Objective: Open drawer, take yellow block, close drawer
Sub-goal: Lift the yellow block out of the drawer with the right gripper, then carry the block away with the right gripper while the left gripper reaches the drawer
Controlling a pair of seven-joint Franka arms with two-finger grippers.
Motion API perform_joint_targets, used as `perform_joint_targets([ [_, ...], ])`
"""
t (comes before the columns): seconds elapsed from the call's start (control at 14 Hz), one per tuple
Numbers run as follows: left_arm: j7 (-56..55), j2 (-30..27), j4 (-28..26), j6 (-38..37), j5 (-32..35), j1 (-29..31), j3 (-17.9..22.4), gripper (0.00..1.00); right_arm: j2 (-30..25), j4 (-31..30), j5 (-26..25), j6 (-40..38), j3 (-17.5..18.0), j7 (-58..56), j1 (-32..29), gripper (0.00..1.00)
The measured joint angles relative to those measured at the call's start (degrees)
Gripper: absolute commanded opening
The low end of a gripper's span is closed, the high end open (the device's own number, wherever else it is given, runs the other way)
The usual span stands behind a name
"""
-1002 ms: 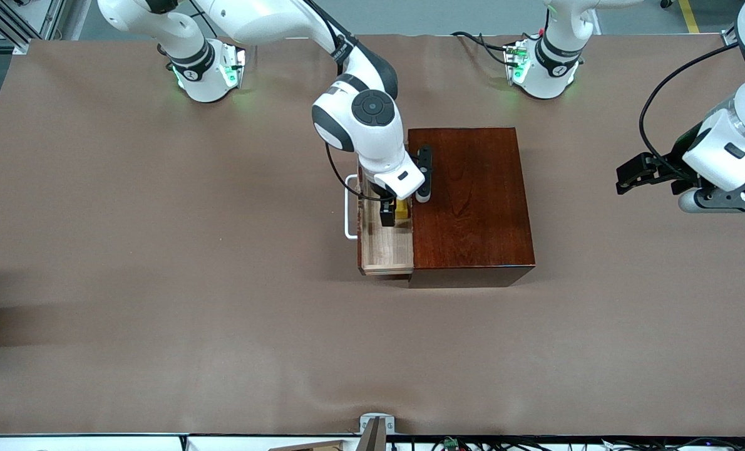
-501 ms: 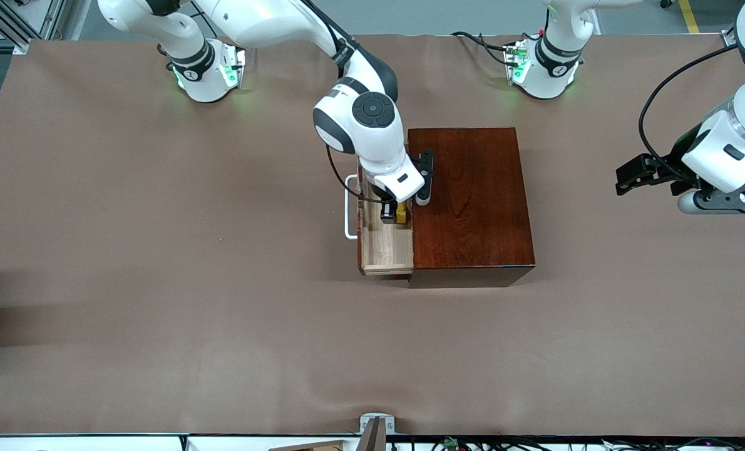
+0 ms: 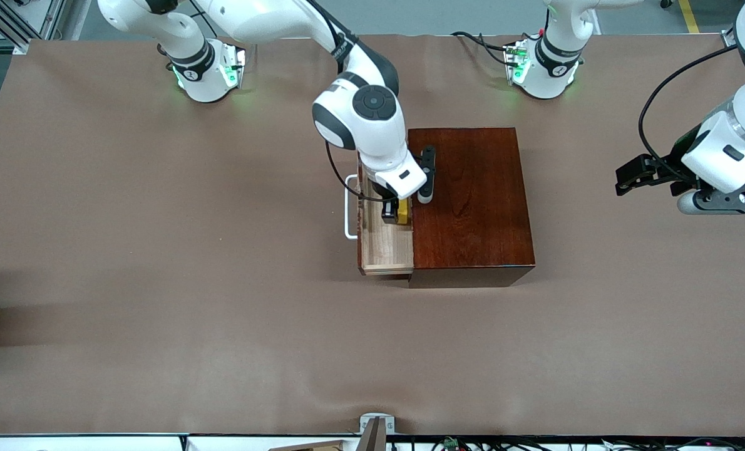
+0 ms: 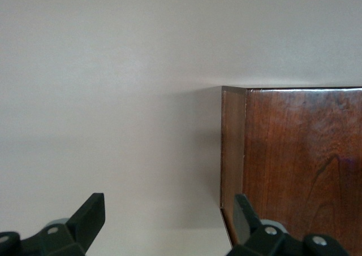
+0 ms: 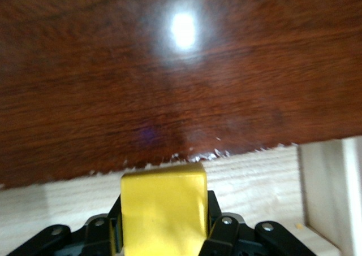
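The right gripper (image 3: pixel 396 213) has its fingers clamped on the small bright yellow block (image 5: pixel 163 208) inside the open pale-wood drawer (image 3: pixel 385 245) of the glossy reddish-brown wooden box (image 3: pixel 472 200). The take step is in hand; next it likely calls for a straight lift clear. The left gripper (image 4: pixel 167 225), fingers apart, waits over the brown desk (image 3: pixel 159 250).

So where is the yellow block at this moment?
The yellow block is in the right gripper, shut on it, in the open drawer, close beside the dark wooden box.
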Motion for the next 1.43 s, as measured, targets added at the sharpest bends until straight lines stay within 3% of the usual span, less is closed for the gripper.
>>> perform_joint_targets([
  [0.43, 0.0, 0.17, -0.01, 0.06, 0.0, -0.03, -0.04, 1.0, -6.62, 0.47, 0.01, -7.47, -0.61, 0.22, -0.25, 0.0],
  [0.72, -0.11, 0.17, 0.02, 0.35, 0.0, -0.33, -1.12, 1.0, -10.26, 0.47, 0.02, -13.42, -1.28, 0.56, -4.13, 0.0],
  [1.07, -2.73, 0.19, 0.07, 0.49, 0.0, -0.76, -4.43, 1.0, -15.02, -1.36, 0.02, -17.23, -1.79, 1.41, -15.14, 0.0],
  [1.43, -6.21, 1.21, 0.84, 2.36, 0.0, -3.05, -7.45, 1.0, -16.73, -4.1, 0.06, -18.1, -2.05, 1.58, -30.66, 0.0],
])
